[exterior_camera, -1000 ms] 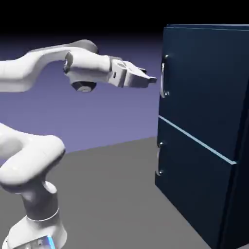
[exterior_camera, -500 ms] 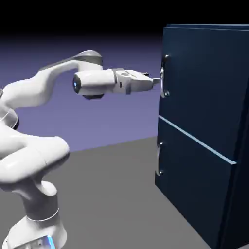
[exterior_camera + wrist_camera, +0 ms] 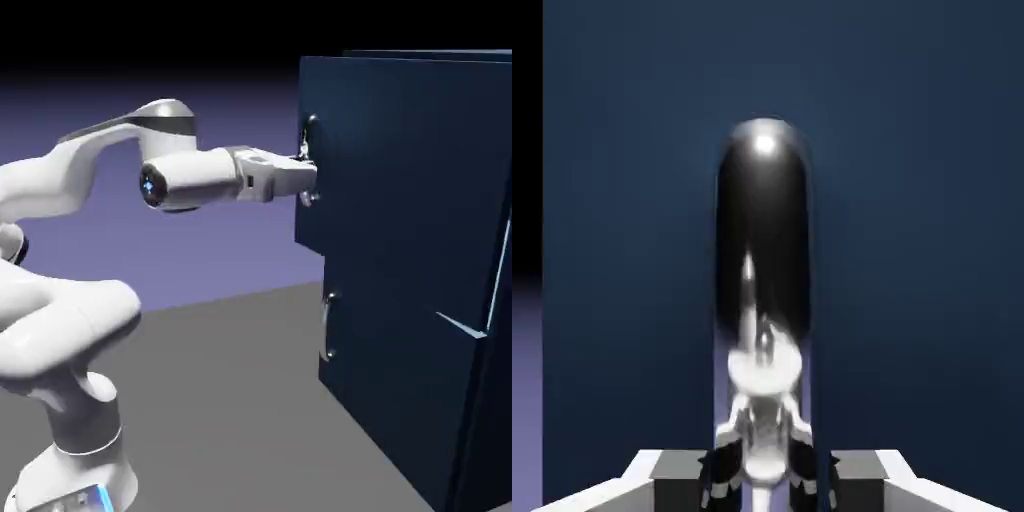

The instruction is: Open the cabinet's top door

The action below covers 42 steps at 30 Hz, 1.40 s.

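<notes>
Okay, at the exterior view's right, see tall navy cabinet (image 3: 495, 440), upright. At the left, see white arm (image 3: 75, 180), reaching across to top door (image 3: 400, 170). Note top door slightly ajar, free edge jutting out past lower door (image 3: 385, 390), itself flush in the cabinet. In the hand view, see shiny upright top handle (image 3: 764, 230) against navy panel, running down between fingertips (image 3: 682, 480). Mark jaws as closed around top handle, gripping it. Lower down, see curved lower handle (image 3: 326, 325), well apart from jaws.
</notes>
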Each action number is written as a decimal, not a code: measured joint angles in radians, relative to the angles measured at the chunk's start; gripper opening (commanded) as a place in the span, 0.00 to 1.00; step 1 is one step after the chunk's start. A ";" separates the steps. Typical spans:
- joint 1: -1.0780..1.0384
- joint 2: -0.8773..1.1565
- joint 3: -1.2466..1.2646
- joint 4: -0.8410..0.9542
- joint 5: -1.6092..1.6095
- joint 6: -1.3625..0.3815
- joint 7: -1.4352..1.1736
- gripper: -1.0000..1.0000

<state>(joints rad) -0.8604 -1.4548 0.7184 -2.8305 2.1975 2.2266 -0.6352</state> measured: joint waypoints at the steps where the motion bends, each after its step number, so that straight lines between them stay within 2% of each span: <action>1: 0.014 -0.006 -0.036 -0.021 -0.028 -0.030 -0.008 0.00; 11: 0.055 -0.020 -0.399 -0.139 -0.333 -0.301 -0.078 0.00; 22: 0.029 0.119 -0.797 -0.112 -0.701 -0.586 -0.186 0.00; 30: 0.077 0.355 -1.087 0.031 -0.982 -0.817 -0.302 0.00; 42: 0.352 0.786 -1.486 0.426 -1.272 -1.204 -0.486 0.00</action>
<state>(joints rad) -0.5086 -0.6688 -0.7679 -2.4042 0.9259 1.0228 -1.1207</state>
